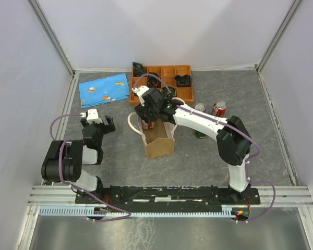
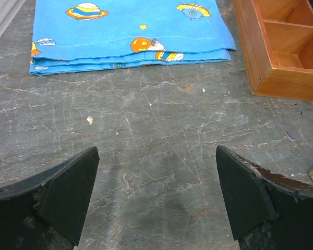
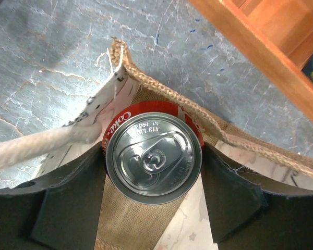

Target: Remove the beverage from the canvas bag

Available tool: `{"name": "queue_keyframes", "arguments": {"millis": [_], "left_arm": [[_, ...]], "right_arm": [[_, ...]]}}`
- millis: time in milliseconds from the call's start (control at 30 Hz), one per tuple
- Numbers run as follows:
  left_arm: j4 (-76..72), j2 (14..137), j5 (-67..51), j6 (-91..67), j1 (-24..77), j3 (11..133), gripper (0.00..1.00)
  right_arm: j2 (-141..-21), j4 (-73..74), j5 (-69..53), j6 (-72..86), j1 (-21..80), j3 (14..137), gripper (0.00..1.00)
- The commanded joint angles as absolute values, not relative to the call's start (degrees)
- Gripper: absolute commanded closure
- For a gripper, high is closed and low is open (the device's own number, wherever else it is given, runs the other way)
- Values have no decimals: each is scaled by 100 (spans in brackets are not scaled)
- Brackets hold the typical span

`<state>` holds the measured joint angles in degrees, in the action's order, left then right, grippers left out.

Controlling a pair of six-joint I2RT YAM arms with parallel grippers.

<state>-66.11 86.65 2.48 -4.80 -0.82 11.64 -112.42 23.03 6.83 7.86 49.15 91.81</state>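
**Q:** Left side: what is recorded?
**A:** The left gripper [image 2: 156, 156] is held low over bare table, its fingers spread wide with nothing between them. It is kept well apart from the bag, presumably so the other arm's path is left free. A folded blue space-print cloth [image 2: 130, 31] is noted beyond it.

**Q:** Centre?
**A:** The Coke can [image 3: 146, 140] is pinched by the right gripper [image 3: 154, 179], one finger on each side, lid up. It is located in the mouth of the canvas bag [image 1: 159, 141], in the corner by the rope handle [image 3: 36, 148]. A side grip is judged suited to a straight lift. Whether the base is clear of the rim cannot be told.

**Q:** Right?
**A:** A second can [image 1: 200, 109] and a red can [image 1: 219, 109] are seen standing on the table.
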Motion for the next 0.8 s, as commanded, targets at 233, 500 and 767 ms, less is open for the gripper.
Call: {"name": "queue_keyframes", "arguments": {"millis": [233,500,767], "left_arm": [[-6831,8701,281,-229,-62,1301,1],[-6835,8706,286,-229,-61,1301,1],[-6838,8693,282,-229,-61,1301,1]], "right_arm": [[-9427,1736,1302,183,4956,9631,100],[-7758,1294,2449,-99,4957,8679,100],[-6487,2078,3365,118,4957,7881,100]]}}
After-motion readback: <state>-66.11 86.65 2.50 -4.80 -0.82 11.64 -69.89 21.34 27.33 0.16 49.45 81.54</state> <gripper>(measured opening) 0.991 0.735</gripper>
